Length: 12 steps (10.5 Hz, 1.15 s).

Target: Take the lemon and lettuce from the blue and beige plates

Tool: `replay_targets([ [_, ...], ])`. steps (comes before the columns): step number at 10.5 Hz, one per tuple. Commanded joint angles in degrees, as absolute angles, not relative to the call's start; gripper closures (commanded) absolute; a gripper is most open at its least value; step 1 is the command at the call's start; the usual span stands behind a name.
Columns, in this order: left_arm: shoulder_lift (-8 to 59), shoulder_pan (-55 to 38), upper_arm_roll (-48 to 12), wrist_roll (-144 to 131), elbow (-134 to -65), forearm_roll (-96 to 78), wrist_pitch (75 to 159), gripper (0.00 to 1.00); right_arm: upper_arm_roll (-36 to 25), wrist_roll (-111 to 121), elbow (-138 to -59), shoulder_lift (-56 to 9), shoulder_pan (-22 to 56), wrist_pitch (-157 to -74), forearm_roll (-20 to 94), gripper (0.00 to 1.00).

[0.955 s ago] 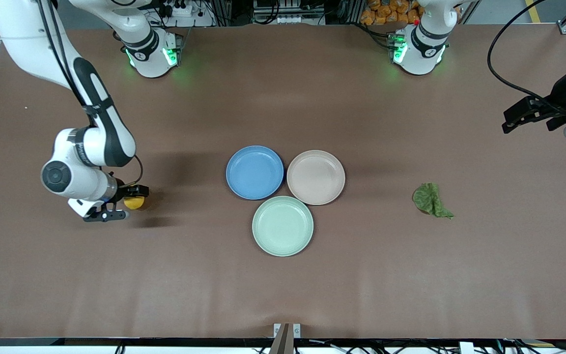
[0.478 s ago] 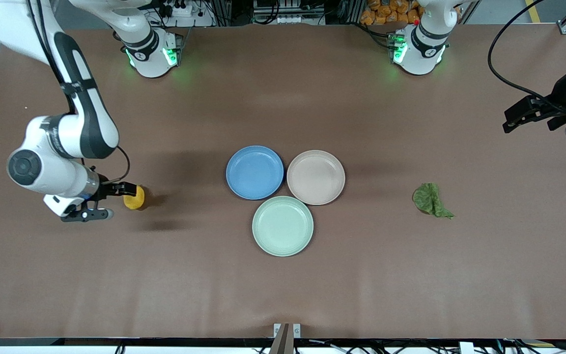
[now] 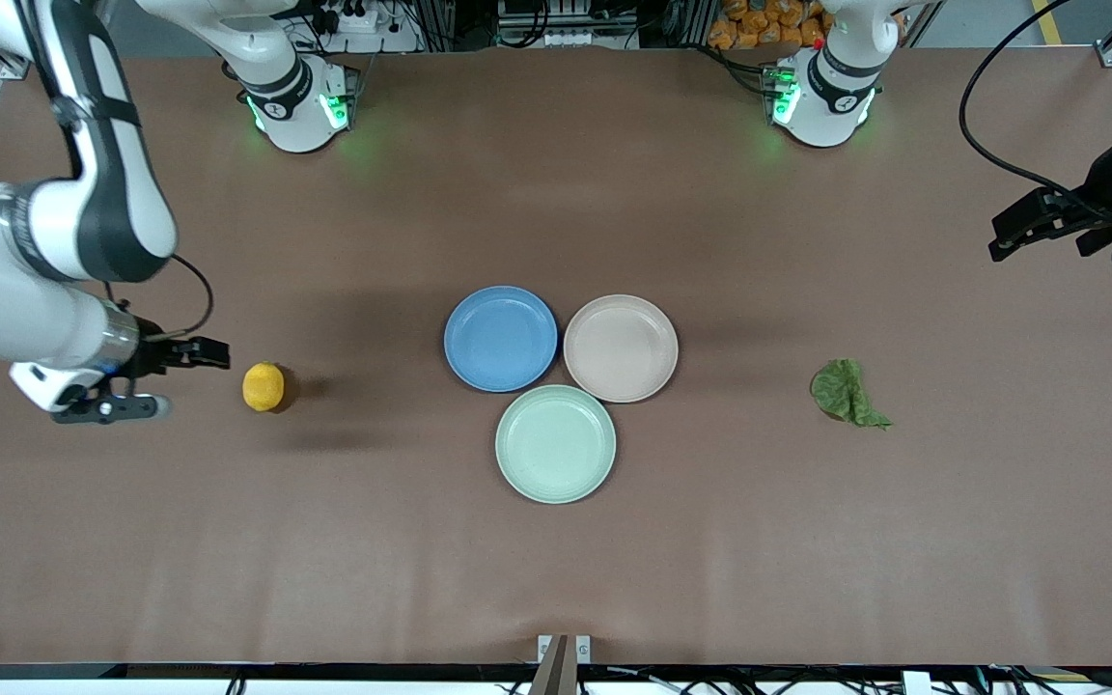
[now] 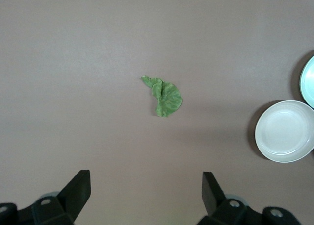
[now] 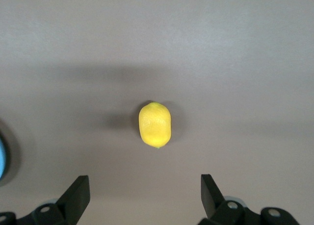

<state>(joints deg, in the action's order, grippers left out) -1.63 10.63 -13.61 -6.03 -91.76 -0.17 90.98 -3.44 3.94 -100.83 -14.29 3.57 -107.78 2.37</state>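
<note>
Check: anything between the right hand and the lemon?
Nothing: front view shows bare table between the open right hand and the lemon.

Yellow-orange lemon (image 3: 263,386), green lettuce (image 3: 847,392), blue (image 3: 500,338), beige (image 3: 621,347) & mint plates (image 3: 555,443), brown table (image 3: 556,560).

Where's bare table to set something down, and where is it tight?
Bare table lies between lemon and blue plate, between beige plate and lettuce, and nearer the front camera than the green plate. Tight where the three plates cluster.
</note>
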Motion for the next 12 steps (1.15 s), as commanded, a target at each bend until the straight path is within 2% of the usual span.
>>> replay_targets([
  [1,-2.4,10.8,-13.4,-4.9,-92.3,-0.9,91.1,0.0,-3.0,4.0,-100.8,-9.7,2.4,-104.0,2.6,0.0],
  [4,-2.3,10.8,-13.4,-4.9,-92.3,-0.9,91.1,0.0,-3.2,4.0,-99.9,-5.5,1.3,-98.9,2.5,0.0],
  [7,-2.3,10.8,-13.4,-4.9,-92.2,-0.1,91.1,0.0,-4.3,4.2,-94.4,-4.7,1.4,-90.9,2.5,0.0],
  [12,-2.0,10.3,-13.5,-3.3,-92.0,1.8,91.3,0.0,-4.7,4.0,-94.0,-2.6,1.3,-88.3,2.5,0.0],
])
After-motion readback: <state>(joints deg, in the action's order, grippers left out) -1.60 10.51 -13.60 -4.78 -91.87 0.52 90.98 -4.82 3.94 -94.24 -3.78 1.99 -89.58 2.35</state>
